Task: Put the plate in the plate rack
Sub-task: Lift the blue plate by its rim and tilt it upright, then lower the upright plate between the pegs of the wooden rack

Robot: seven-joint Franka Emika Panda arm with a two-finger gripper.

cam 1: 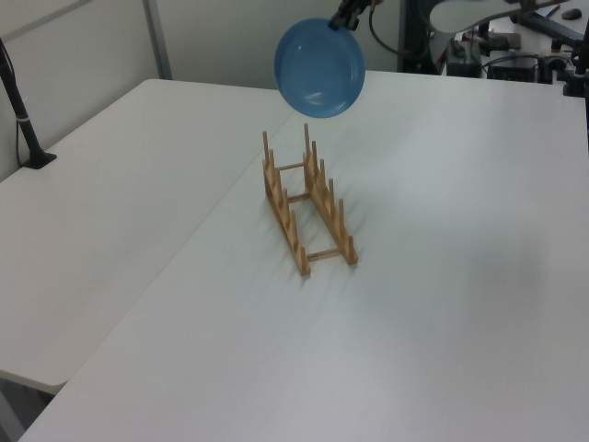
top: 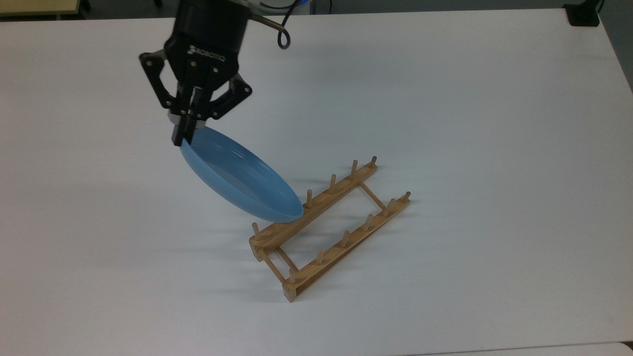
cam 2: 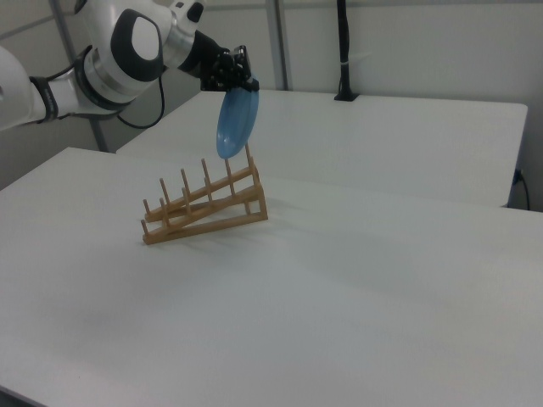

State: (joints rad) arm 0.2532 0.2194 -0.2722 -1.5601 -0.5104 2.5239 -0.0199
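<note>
My gripper (top: 184, 132) is shut on the rim of the light-blue plate (top: 240, 177), which hangs in the air tilted steeply toward vertical. The plate's lower edge overlaps the upper-left rail of the wooden plate rack (top: 329, 227) in the top view. From the left view the plate (cam 1: 319, 68) floats well above the far end of the rack (cam 1: 308, 204), with the gripper (cam 1: 346, 18) at its upper edge. In the right view the plate (cam 2: 237, 124) is nearly edge-on, above the rack (cam 2: 205, 206) at its right end, and the gripper (cam 2: 242, 83) pinches its top.
The white table (top: 470, 109) spreads wide around the rack. A black post base (top: 583, 15) sits at the top view's far right corner. A second white table (cam 1: 110, 193) joins on the left view's left, with a black pole (cam 1: 23, 120) on it.
</note>
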